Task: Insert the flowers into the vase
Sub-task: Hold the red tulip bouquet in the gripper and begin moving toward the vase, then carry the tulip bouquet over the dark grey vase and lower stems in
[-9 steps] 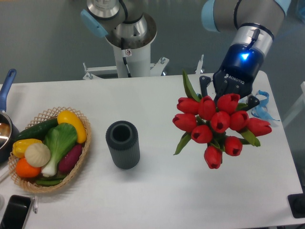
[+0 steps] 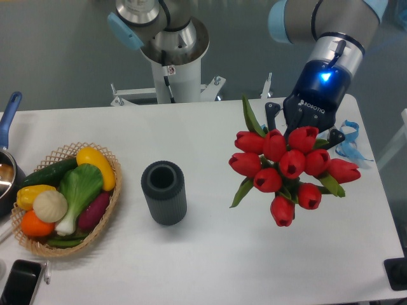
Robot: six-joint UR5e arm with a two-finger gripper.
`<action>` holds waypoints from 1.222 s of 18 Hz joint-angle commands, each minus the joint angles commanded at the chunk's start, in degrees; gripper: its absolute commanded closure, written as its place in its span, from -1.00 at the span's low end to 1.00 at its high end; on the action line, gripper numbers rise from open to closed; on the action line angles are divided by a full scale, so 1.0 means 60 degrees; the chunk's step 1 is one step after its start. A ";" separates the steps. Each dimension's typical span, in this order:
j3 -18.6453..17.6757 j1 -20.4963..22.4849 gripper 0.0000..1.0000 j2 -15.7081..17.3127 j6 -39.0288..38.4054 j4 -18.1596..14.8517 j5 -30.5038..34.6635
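A single fixed camera looks steeply down from the front onto the white surface (image 2: 210, 267), facing the arm's white pedestal base (image 2: 173, 70) at the far edge. The hand (image 2: 299, 130) sits right of centre, at moderate range.

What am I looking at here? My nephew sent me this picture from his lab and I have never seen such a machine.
This is one robot arm bolted at the back of a white table, photographed by a single fixed camera looking down from the front. At the arm's end is a black two-finger pincer, marked with a blue light above it. It appears to hold a bunch of red tulips, the flowers, by the stems; the buds hide the fingers. Left of them stands the vase, dark grey, ribbed, its mouth open and empty. Further left lies a wicker basket of toy vegetables. A pan with a blue handle and a dark phone sit at the left edge.
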 joint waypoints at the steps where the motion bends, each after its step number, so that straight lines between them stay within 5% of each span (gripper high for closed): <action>1: -0.0015 0.0000 0.59 -0.0015 0.0175 0.0000 0.0000; 10: 0.0277 -0.0395 0.59 -0.0380 0.0513 0.0131 -0.0087; 14: 0.0235 -0.0498 0.59 -0.0483 0.0630 0.0132 -0.1928; 18: -0.0773 -0.0542 0.59 -0.0484 0.1727 0.0132 -0.3541; 22: -0.1580 -0.0586 0.59 -0.0060 0.1949 0.0132 -0.3838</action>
